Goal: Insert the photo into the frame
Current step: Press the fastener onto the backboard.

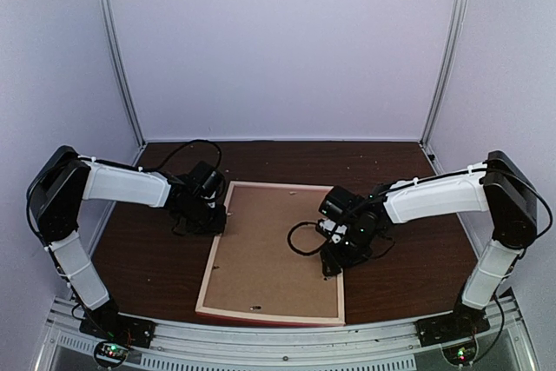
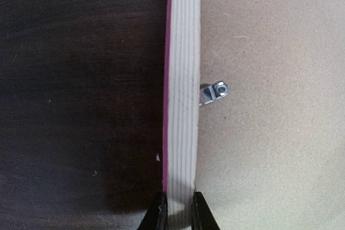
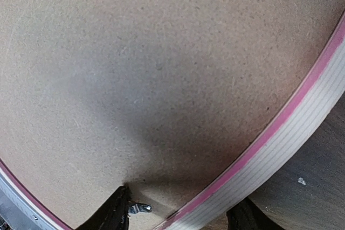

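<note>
The frame [image 1: 211, 258] lies flat on the table, its pale wood sides up and a thin pink edge showing. A brown backing board [image 1: 274, 249] fills it. My left gripper [image 2: 179, 211] is shut on the frame's left rail [image 2: 182, 79], one finger on each side. My right gripper [image 3: 182, 208] is open and straddles the right rail [image 3: 302, 122]. One of its fingers rests on the board by a small metal clip [image 3: 139, 207], and the other is outside over the table. The photo is hidden or out of view.
Another metal clip [image 2: 214, 92] sits on the board beside the left rail. The dark brown table [image 1: 156, 249] shows on both sides of the frame. White walls enclose the back and sides. A black cable [image 1: 300, 241] loops over the board near the right wrist.
</note>
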Available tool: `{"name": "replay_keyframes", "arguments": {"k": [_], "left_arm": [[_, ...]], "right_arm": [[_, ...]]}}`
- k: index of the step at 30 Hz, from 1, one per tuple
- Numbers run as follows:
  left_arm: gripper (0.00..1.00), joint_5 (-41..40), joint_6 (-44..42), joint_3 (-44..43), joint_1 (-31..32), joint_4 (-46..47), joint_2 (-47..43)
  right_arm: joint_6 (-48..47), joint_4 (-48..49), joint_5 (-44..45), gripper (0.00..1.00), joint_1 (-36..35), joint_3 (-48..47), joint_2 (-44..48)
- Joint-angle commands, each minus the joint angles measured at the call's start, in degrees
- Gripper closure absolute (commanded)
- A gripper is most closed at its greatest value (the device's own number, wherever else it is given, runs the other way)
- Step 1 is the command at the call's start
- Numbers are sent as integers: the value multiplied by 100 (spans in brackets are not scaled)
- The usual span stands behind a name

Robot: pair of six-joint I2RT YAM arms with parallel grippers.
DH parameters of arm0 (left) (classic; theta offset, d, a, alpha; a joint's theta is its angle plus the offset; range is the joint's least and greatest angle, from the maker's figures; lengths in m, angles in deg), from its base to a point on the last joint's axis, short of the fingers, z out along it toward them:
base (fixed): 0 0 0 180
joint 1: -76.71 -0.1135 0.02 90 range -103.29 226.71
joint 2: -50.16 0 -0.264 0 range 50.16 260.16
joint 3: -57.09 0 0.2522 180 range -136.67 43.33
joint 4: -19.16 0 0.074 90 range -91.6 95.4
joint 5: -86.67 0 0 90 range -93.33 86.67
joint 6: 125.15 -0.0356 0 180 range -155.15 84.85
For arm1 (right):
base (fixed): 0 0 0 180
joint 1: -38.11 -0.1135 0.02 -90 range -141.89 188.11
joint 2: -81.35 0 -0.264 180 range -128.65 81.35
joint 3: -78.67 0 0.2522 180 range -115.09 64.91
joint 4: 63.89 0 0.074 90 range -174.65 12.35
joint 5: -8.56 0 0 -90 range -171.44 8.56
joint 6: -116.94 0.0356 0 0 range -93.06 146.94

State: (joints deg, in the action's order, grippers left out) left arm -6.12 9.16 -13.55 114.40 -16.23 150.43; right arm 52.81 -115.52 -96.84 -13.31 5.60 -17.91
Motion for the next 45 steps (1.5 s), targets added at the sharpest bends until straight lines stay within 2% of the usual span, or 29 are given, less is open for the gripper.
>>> {"name": "replay_keyframes", "arguments": {"k": [1, 18, 23, 45], "left_arm": [[100, 10, 227, 194, -10, 185, 190], [100, 53, 218, 186, -16, 166, 173], [100, 64, 205, 186, -11, 172, 162], [100, 76, 189, 195, -16, 195, 168]], "right_arm": [[-102, -190, -255, 39, -170, 125, 42], [-177, -422, -24, 40, -228, 316, 203], [-145, -451, 98, 43, -181, 233, 146], [32, -476, 374, 44, 55, 231, 379]]}}
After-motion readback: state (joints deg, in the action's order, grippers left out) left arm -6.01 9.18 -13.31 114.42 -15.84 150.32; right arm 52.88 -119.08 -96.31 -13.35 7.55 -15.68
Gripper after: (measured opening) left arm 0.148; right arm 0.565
